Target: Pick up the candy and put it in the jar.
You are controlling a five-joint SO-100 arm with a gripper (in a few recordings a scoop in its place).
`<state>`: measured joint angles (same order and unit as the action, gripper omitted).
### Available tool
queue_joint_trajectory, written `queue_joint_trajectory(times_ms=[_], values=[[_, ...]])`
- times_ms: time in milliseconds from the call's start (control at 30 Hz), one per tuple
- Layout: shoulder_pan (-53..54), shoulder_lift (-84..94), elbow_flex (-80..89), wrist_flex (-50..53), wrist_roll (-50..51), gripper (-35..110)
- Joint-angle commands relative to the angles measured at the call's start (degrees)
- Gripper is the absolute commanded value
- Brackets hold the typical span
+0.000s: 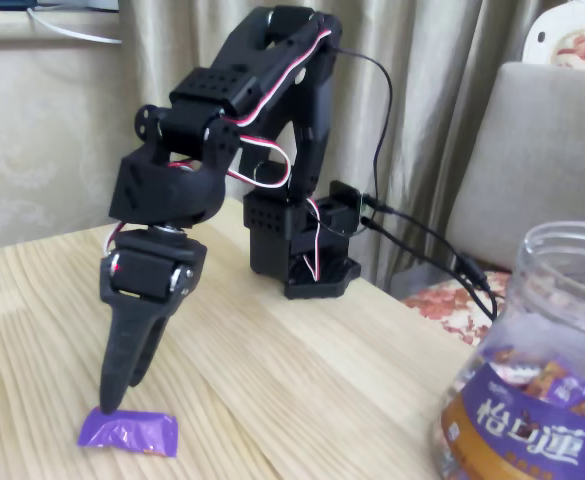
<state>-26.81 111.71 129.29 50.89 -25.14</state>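
Matte black plastic arm (242, 110), boxy servo joints, red-white-black wires looped alongside, tapered gripper (112, 400).

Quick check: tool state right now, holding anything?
Tool: fingers together, tip at the candy on the table; whether it grips the candy cannot be told.

In the fixed view, you have the small flat purple-wrapped candy (129, 432) lying on the pale wooden table (302, 370) at lower left. Your black two-finger gripper (109, 400) points straight down, its tip touching the candy's upper left end. The large clear plastic jar (532, 380) stands at lower right, well apart from the candy. The arm's black base (304, 250) sits behind, between them.
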Motion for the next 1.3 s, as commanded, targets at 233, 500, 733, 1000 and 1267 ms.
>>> queue_joint_trajectory(times_ms=[233, 500, 733, 1000, 1267], values=[[-1.8, -0.5, -4.9, -1.4, 2.2, 40], [-2.7, -1.1, -2.3, -3.7, 3.7, 39], [-4.3, 0.0, 0.6, -5.0, 4.3, 37], [-4.7, 2.5, 4.7, -4.9, 4.4, 36], [-5.2, -1.0, 1.6, -4.4, 1.5, 38]])
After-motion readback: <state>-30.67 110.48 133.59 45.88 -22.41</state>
